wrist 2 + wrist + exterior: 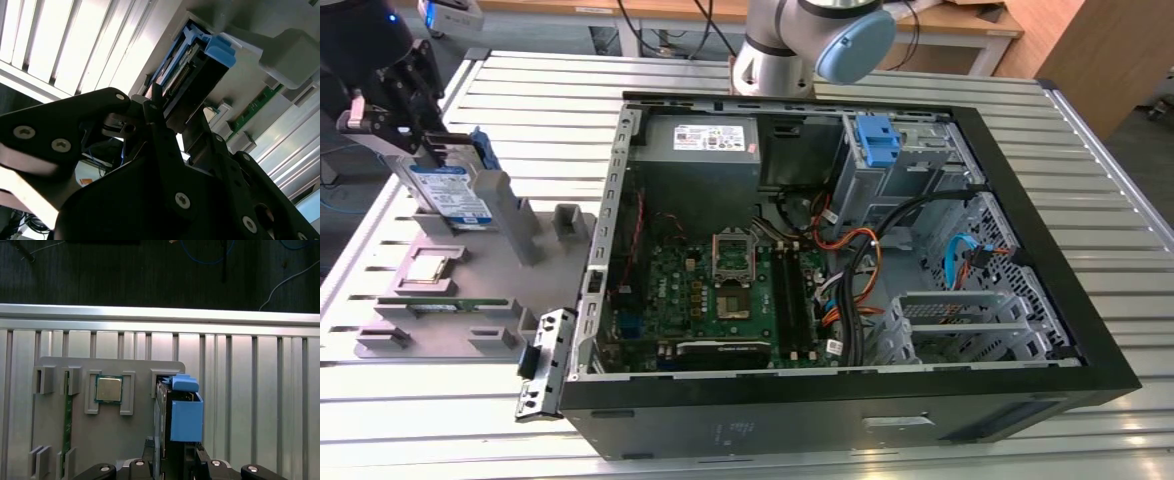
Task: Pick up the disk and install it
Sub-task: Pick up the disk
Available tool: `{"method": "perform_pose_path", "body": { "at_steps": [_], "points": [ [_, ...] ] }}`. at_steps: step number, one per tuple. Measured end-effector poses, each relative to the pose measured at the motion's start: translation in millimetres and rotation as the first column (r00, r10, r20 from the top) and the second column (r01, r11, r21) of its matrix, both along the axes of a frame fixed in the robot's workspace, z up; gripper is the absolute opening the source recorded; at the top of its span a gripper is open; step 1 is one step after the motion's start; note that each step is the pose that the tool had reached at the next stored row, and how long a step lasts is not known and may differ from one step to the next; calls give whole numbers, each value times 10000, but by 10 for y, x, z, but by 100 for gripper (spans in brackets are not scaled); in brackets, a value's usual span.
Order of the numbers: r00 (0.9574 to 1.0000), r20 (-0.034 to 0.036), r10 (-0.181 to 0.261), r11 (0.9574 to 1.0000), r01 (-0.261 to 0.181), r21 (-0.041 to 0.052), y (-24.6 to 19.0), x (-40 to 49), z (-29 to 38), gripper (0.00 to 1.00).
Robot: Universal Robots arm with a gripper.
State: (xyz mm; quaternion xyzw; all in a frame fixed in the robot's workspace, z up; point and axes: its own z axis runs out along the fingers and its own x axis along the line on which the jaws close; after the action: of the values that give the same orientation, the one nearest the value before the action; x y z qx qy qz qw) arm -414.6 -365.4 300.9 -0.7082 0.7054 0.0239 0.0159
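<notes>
Gripping the flat silver metal disk (454, 198) at ten o'clock from the black computer case (854, 415), the black gripper (416, 150) should lift it straight out of its grey holder (523, 230).

Soft, even overhead light fills the exterior view. The slatted metal table (1101, 190) reads bright with a mild sheen, while the inside of the computer case (1107, 370) sits darker, shaded by its own walls. In the second wrist view the slats burn out to white glare, and the gripper (182, 132) shows as a near-black silhouette against them. In the first wrist view the table's far edge glares white against a dim floor (125, 275).
</notes>
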Motion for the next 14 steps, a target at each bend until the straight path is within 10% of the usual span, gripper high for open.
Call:
{"method": "perform_pose_path", "body": {
  "at_steps": [14],
  "points": [
    [10000, -10, -7, 10000, 7, 0, 0, 5, 0, 42]
  ]
}}
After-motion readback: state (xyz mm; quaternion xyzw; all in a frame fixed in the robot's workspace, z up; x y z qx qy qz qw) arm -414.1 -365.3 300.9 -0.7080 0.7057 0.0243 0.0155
